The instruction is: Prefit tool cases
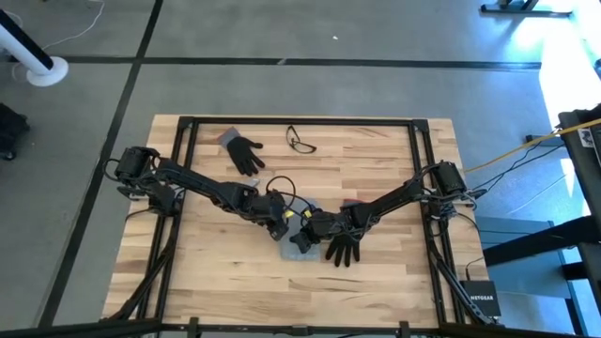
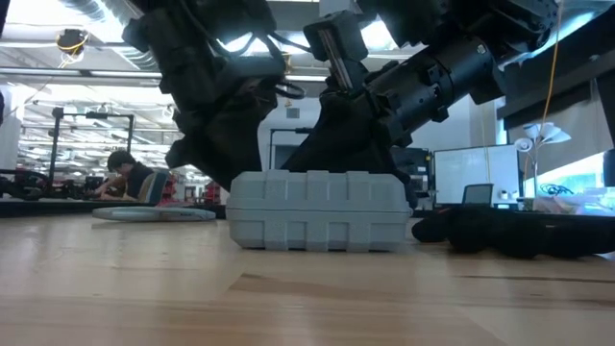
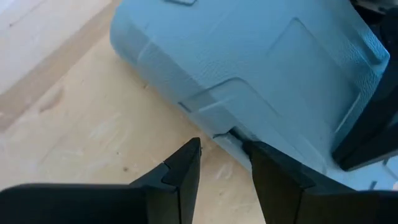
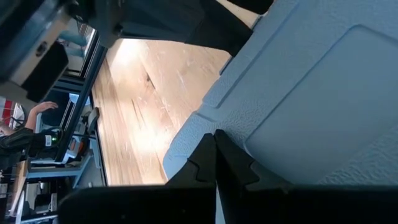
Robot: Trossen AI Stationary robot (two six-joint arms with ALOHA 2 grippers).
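Wooden plank table [image 1: 376, 169] under the tool case [image 2: 319, 210], workshop behind.

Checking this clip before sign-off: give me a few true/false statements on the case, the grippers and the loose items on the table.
1. The tool case lies closed on the table. True.
2. The right gripper has its fingers spread wide. False: its fingers are shut together, at the case's lid.
3. The left gripper is open, its fingers at the case's edge. True.
4. Both black gloves lie next to the case. False: one glove lies beside the case, the other glove lies near the table's far edge.
5. A pair of glasses lies on the table, apart from the case. True.
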